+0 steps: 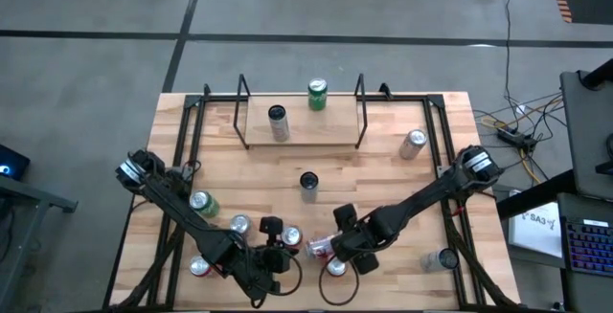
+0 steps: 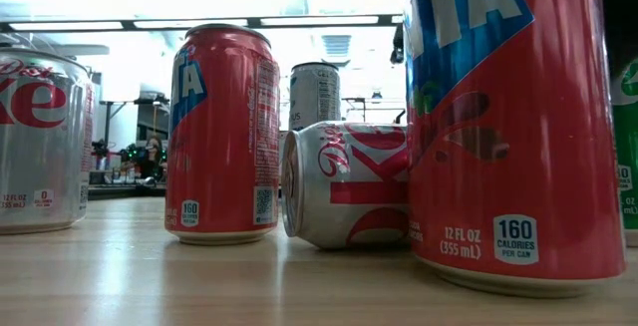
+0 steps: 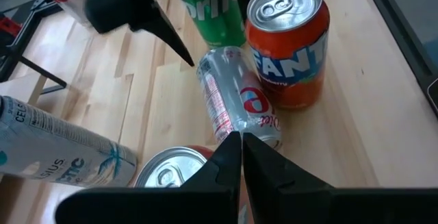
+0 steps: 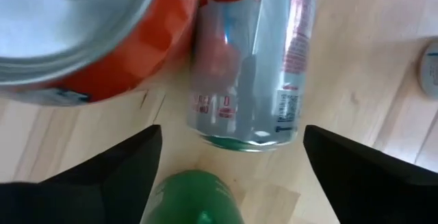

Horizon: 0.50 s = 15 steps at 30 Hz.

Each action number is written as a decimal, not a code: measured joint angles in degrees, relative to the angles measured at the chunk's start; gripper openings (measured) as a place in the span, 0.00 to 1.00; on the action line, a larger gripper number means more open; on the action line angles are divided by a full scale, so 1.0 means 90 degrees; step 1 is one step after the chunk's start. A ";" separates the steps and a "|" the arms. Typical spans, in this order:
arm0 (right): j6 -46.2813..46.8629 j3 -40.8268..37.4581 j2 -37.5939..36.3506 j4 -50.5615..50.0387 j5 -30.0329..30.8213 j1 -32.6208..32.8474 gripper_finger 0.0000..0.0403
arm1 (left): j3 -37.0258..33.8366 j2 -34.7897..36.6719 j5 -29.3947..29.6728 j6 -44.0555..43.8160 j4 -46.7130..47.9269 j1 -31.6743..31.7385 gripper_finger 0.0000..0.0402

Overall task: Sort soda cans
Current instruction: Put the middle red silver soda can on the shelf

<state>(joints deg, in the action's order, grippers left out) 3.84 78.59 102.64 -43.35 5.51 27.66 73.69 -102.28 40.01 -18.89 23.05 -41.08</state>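
While the high view takes in the whole table, it shows the right gripper low at the near edge beside a tipped silver Diet Coke can, and the left gripper just across the same cluster of cans; a green can and a silver one stand on the far rack, others well apart. At table height, the Diet Coke can lies on its side between two upright red Fanta cans, touching the nearer one; a gripper's fingertip shows at the top edge there. From the left wrist, its fingers are pressed together, holding nothing, poised over the lying can with an orange Fanta just beside. From the right wrist, wide-spread fingers flank the can's end without gripping it. My judgement: the step is picking up this fallen can, best done by closing across its middle, clear of the Fanta. Whether the right fingers touch the can is hard to tell, and the green object between them is cut off
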 joint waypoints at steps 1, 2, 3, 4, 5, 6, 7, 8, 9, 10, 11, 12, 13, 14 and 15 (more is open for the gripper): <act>-0.0001 0.0001 0.0039 0.0011 0.0002 0.0000 0.87 | 0.0000 0.0000 0.0001 -0.0009 -0.0001 0.0000 0.00; -0.0003 0.0003 0.0066 0.0049 0.0004 -0.0002 0.88 | -0.0001 0.0000 0.0001 -0.0014 0.0006 0.0000 0.00; -0.0005 0.0008 0.0087 0.0080 0.0004 -0.0002 0.88 | -0.0001 0.0000 0.0001 -0.0015 0.0008 0.0000 0.00; -0.0005 0.0015 0.0117 0.0122 0.0008 -0.0002 0.88 | -0.0002 0.0000 0.0002 -0.0015 0.0009 -0.0002 0.00; -0.0005 0.0017 0.0130 0.0169 0.0008 -0.0003 0.89 | -0.0002 0.0000 0.0003 -0.0015 0.0017 -0.0002 0.00; -0.0006 0.0022 0.0138 0.0217 0.0011 -0.0008 0.89 | -0.0002 0.0000 0.0002 -0.0015 0.0018 -0.0002 0.00; -0.0007 0.0022 0.0144 0.0261 0.0011 -0.0024 0.89 | -0.0002 0.0000 0.0005 -0.0015 0.0030 -0.0002 0.00; -0.0007 0.0022 0.0147 0.0290 0.0013 -0.0021 0.89 | -0.0006 0.0000 0.0005 -0.0015 0.0032 -0.0002 0.00; -0.0009 0.0022 0.0148 0.0307 0.0011 -0.0032 0.89 | -0.0019 0.0000 0.0007 -0.0015 0.0032 -0.0002 0.00; -0.0010 0.0022 0.0149 0.0321 0.0011 -0.0040 0.89 | -0.0036 0.0000 0.0010 -0.0015 0.0034 -0.0002 0.00; -0.0008 0.0022 0.0152 0.0330 0.0011 -0.0053 0.89 | -0.0051 0.0000 0.0012 -0.0015 0.0033 -0.0002 0.00; 0.0000 0.0022 0.0152 0.0331 0.0011 -0.0055 0.89 | -0.0069 0.0000 0.0043 -0.0017 0.0031 -0.0002 0.00; 0.0014 0.0022 0.0152 0.0327 0.0011 -0.0063 0.89 | -0.0083 0.0000 0.0089 -0.0031 0.0032 -0.0002 0.00; 0.0081 0.0022 0.0154 0.0327 0.0041 -0.0068 0.89 | -0.0092 0.0000 0.0126 -0.0035 0.0027 -0.0002 0.00; 0.0131 0.0022 0.0154 0.0321 0.0059 -0.0082 0.89 | -0.0103 0.0000 0.0152 -0.0040 0.0016 -0.0002 0.00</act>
<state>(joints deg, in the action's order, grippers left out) 5.01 78.78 104.03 -40.45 6.04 26.93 72.76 -102.28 41.37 -19.25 23.19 -41.10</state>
